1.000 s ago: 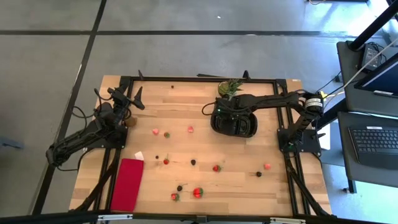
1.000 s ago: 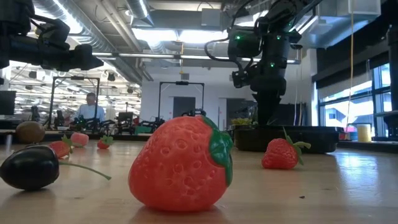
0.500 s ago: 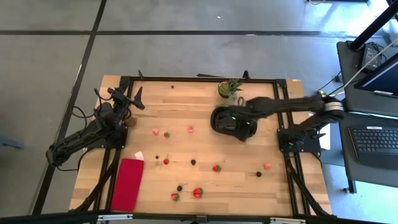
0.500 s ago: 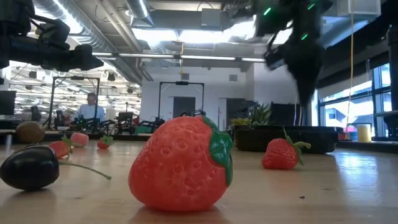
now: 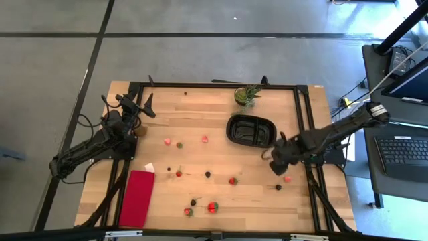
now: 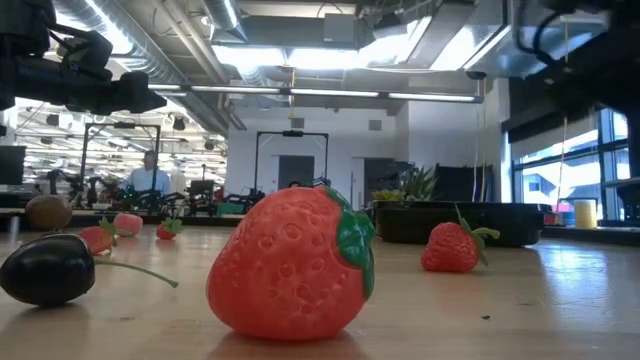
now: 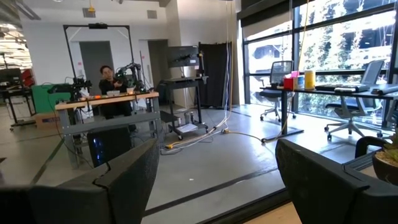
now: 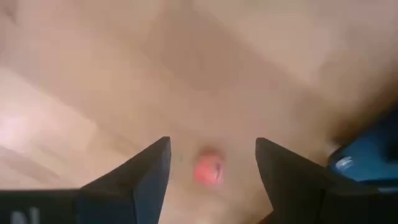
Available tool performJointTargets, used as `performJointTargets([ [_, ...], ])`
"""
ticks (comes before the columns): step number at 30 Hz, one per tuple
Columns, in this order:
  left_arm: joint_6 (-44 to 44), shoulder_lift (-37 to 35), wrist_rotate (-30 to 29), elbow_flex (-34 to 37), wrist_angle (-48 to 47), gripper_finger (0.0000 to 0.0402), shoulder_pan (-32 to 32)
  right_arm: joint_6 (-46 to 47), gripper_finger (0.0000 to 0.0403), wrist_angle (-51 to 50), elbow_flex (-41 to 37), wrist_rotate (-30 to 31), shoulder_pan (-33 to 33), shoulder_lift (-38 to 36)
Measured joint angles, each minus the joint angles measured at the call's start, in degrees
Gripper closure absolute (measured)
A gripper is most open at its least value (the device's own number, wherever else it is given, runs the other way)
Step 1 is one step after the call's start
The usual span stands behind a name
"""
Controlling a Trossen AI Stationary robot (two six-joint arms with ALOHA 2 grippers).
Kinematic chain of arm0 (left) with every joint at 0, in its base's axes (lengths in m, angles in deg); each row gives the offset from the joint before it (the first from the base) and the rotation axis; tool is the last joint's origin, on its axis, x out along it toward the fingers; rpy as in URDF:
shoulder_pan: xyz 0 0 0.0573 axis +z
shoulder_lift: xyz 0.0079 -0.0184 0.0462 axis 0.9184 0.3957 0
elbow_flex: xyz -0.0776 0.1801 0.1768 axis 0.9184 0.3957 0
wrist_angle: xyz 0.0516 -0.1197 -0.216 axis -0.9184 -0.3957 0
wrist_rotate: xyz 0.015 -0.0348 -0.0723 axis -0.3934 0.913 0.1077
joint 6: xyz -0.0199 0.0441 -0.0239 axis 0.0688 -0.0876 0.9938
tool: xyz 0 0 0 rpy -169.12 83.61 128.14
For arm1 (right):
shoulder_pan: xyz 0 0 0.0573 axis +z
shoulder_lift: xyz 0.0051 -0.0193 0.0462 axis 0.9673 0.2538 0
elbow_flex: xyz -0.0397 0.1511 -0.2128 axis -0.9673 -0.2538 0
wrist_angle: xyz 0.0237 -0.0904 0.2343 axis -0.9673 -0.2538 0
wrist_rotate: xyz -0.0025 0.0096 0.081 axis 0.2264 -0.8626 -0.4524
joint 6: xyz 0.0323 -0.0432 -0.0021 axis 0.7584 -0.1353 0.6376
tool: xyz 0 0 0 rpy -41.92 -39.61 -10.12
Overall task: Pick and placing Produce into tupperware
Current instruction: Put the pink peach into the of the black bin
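Several small produce pieces lie scattered on the wooden table: red strawberries (image 5: 212,207) (image 5: 233,181), dark berries (image 5: 208,175) and a pink piece (image 5: 287,179). The black oval tupperware (image 5: 251,130) stands at the far right of centre. My right gripper (image 5: 275,164) hangs open and pointing down near the right edge, just beside and above the pink piece (image 8: 208,169), which shows on the table between its fingers without touching them. My left gripper (image 5: 140,104) waits open at the far left, raised and pointing into the room (image 7: 217,162).
A green potted plant (image 5: 246,95) stands behind the tupperware. A flat red cloth (image 5: 137,197) lies at the near left. In the low view a large strawberry (image 6: 290,265) and a dark berry (image 6: 45,268) sit close in front. A black frame (image 5: 309,127) borders the table.
My right gripper has swung from above the tupperware toward the table's near right edge and rolled about its axis; it now hangs over the pink piece. The tupperware and plant, partly covered by the arm before, show in full. The left arm has kept still.
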Motion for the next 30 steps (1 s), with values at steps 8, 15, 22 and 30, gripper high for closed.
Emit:
performJointTargets([
  [8, 0.0, 0.0, 0.0, 0.0, 0.0, 0.0086, 0.0, 10.8, 0.0166, 7.9, -2.4, -0.5, 9.4, 1.2],
  [15, 0.4, 0.0, 0.0, 0.0, 0.0, 0.0086, 0.0, 15.9, 0.0166, 6.2, -2.3, 0.6, 14.3, 2.9],
  [22, 1.4, 0.0, 0.0, 0.0, 0.1, 0.0086, 0.0, 15.8, 0.0166, 6.0, -2.3, 0.5, 15.9, 9.0],
  [30, 1.5, 0.0, 0.0, 0.0, 0.1, 0.0086, 0.0, 15.8, 0.0166, 7.6, -2.3, -0.4, 16.8, 13.6],
])
